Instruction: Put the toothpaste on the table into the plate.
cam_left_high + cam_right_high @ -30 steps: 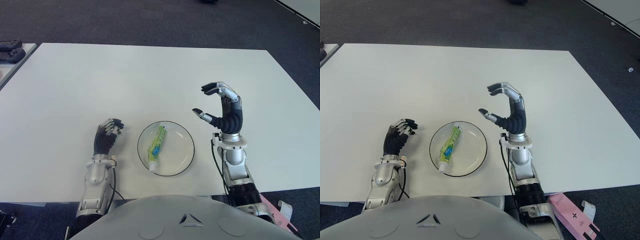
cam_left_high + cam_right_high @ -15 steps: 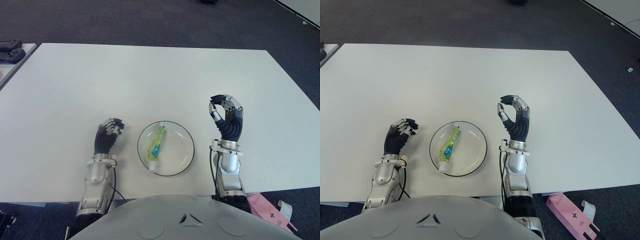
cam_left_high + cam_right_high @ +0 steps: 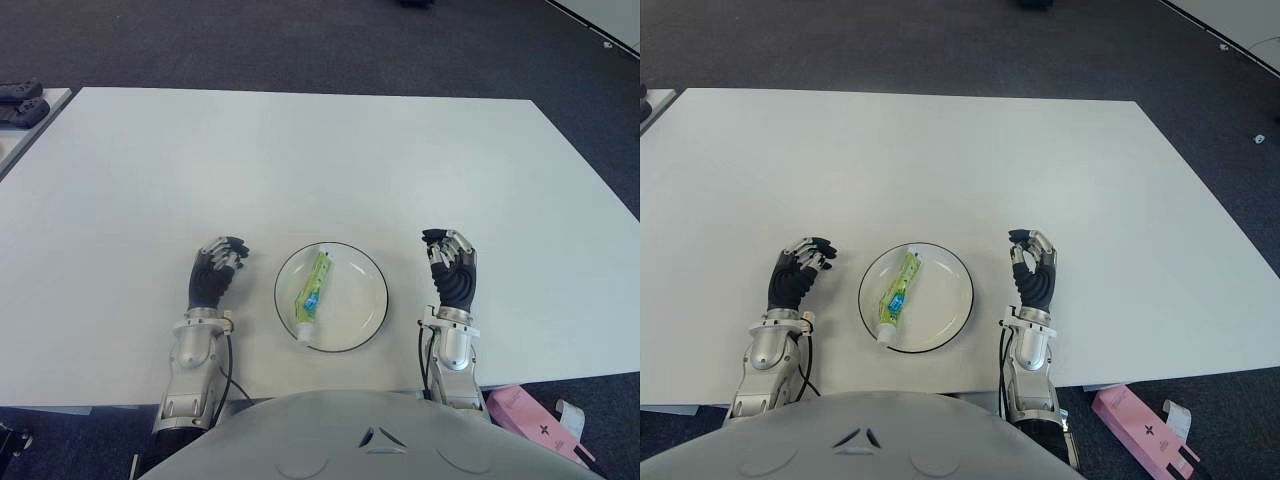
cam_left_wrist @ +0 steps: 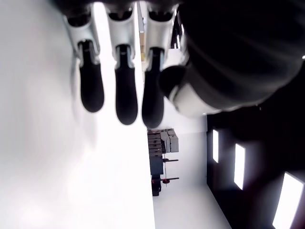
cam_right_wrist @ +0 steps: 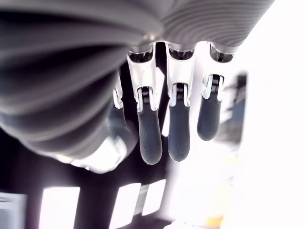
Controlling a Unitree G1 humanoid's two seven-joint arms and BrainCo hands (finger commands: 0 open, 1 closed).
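With the toothpaste (image 3: 312, 286) lying in the plate (image 3: 370, 270), both curled, empty robot hands, left robot hand (image 3: 213, 272) at nine o'clock and right robot hand (image 3: 452, 272) at three, risked only nudging its rim.

Lighting: bright, even, overhead; soft faint shadows on the white table (image 3: 300, 150). Eye views sharp throughout. Wrist views: backgrounds blown out to white glare, fingers (image 4: 125, 95) close and blurred, dark surroundings with bright window patches.
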